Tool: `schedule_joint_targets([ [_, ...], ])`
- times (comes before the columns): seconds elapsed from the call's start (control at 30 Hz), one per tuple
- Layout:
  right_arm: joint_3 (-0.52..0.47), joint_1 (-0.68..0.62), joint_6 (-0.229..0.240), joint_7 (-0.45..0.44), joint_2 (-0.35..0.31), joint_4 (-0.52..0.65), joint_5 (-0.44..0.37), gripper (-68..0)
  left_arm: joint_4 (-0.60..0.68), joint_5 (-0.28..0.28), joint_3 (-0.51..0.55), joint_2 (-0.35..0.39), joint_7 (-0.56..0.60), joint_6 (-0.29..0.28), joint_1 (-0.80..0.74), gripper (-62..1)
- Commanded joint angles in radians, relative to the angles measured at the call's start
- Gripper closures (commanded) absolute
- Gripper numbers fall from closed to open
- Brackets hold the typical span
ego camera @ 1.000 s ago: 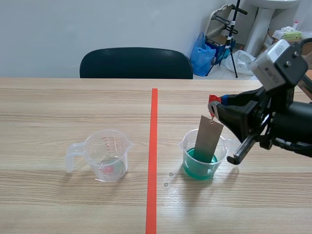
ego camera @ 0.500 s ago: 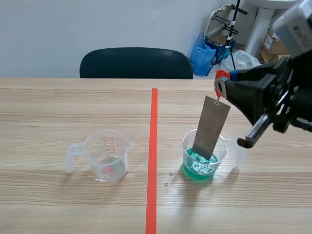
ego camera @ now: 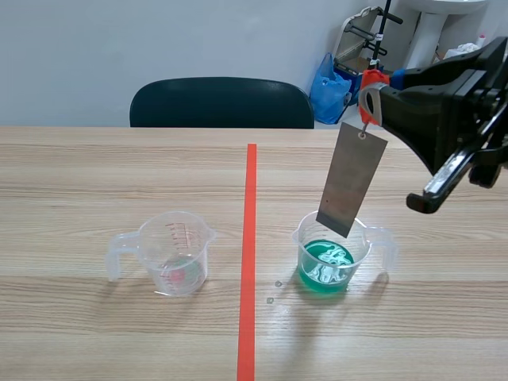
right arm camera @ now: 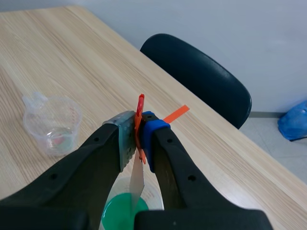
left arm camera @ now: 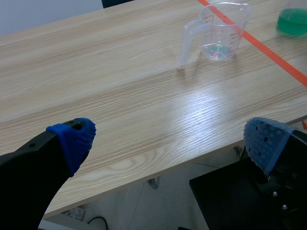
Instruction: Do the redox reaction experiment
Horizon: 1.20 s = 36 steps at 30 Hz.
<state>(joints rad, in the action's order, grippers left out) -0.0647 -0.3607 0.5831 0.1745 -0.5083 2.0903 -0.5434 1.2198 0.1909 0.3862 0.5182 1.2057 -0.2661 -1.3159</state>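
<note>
Grey metal strip (ego camera: 352,179): hangs tilted from a red clip (ego camera: 367,103) in the right half of the scene view. Its lower end is just above the rim of the cup (ego camera: 300,238) and out of the green liquid (ego camera: 325,266).
Right gripper (ego camera: 383,86): sits in the upper right of the frame, pressed together on the red clip, with the strip dangling free below it.
Cup: stands on the table (ego camera: 95,175) right of the tape line (ego camera: 250,238), low in the frame. The liquid surface shows pale swirls.
Change: a second ago the strip stood in the liquid with the gripper low beside the cup. Half a second ago it was partly raised, and now it is lifted out.
Meaning: the dipping step looks finished. The strip is probably ready to be looked over or carried off.
Second cup (ego camera: 173,252): stands left of the tape line, well apart, where it was before. It looks almost empty.
Left gripper (left arm camera: 168,139): is spread wide and holds nothing, back near the table's front edge.
Risk: the strip could swing or drip if it is moved fast.
</note>
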Motion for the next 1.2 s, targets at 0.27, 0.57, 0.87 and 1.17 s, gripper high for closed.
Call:
schedule_joint_targets([
  [0.27, -0.009, 0.005, -0.006, 0.012, -0.013, 0.04, -0.027, -0.6, 0.011, 0.006, 0.0, -0.002, 0.017, -0.006, -0.001, -62.3],
  [0.57, -0.026, 0.006, -0.006, 0.027, -0.013, 0.041, -0.045, -0.6, 0.011, 0.006, 0.0, -0.002, 0.017, -0.006, -0.001, -62.3],
  [0.87, -0.039, 0.006, -0.006, 0.047, -0.013, 0.048, -0.068, -0.6, 0.011, 0.006, 0.0, -0.002, 0.017, -0.006, -0.001, -62.3],
  [1.17, -0.039, 0.006, -0.006, 0.048, -0.013, 0.048, -0.068, -0.6, 0.011, 0.006, 0.0, -0.002, 0.017, -0.006, -0.001, -62.3],
])
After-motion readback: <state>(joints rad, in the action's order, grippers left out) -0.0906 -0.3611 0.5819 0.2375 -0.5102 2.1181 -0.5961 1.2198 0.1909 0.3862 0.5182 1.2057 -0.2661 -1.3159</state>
